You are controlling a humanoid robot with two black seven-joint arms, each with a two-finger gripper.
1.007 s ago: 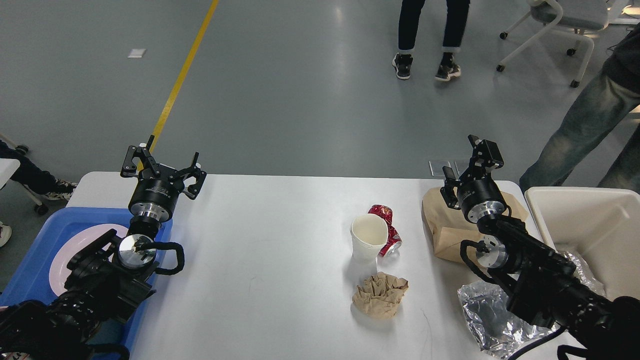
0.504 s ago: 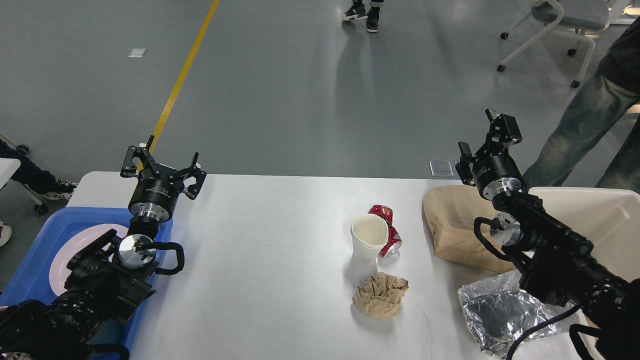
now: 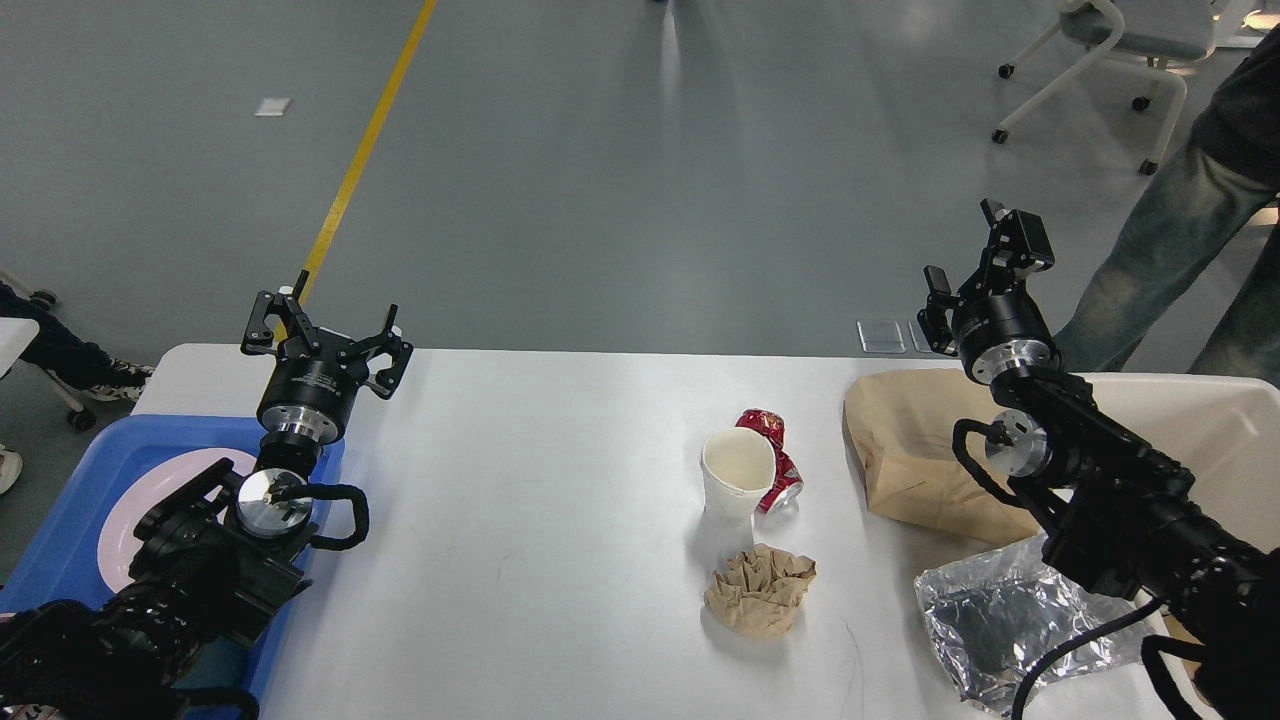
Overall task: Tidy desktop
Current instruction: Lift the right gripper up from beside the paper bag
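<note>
Desktop (image 3: 560,480): big white top w/ rounded corners, smooth, faint thin dark scratch near front edge, fills lower part of view beneath both arms. Left gripper (image 3: 322,332) held above desktop's far-left corner, fingers spread wide, nothing between them. Just below/behind it, nearer the camera: blue tray (image 3: 60,520) on the left edge w/ pink plate (image 3: 125,510) inside, partly hidden by the arm. Right gripper (image 3: 985,290) raised past the far-right edge, over floor; fingers apart, empty. Directly under it & slightly left: brown paper bag (image 3: 915,450) lying flat. Further below, toward camera: crumpled foil (image 3: 1000,625) at front-right, partly under the arm. Right of that gripper's arm: beige bin (image 3: 1215,440), beside desktop's right end. Well left of right gripper, mid-desktop: white paper cup (image 3: 738,478) upright, crushed red can (image 3: 775,470) touching it behind/right, crumpled brown paper (image 3: 760,590) just in front of cup. Room: gray glossy floor (image 3: 600,180) w/ reflections, yellow line (image 3: 365,150) running diagonally beyond left gripper. Far right of right gripper: person in jeans (image 3: 1180,240), white rolling chair (image 3: 1110,50) at top right. Shoe (image 3: 120,378) at far left, beyond tray.
</note>
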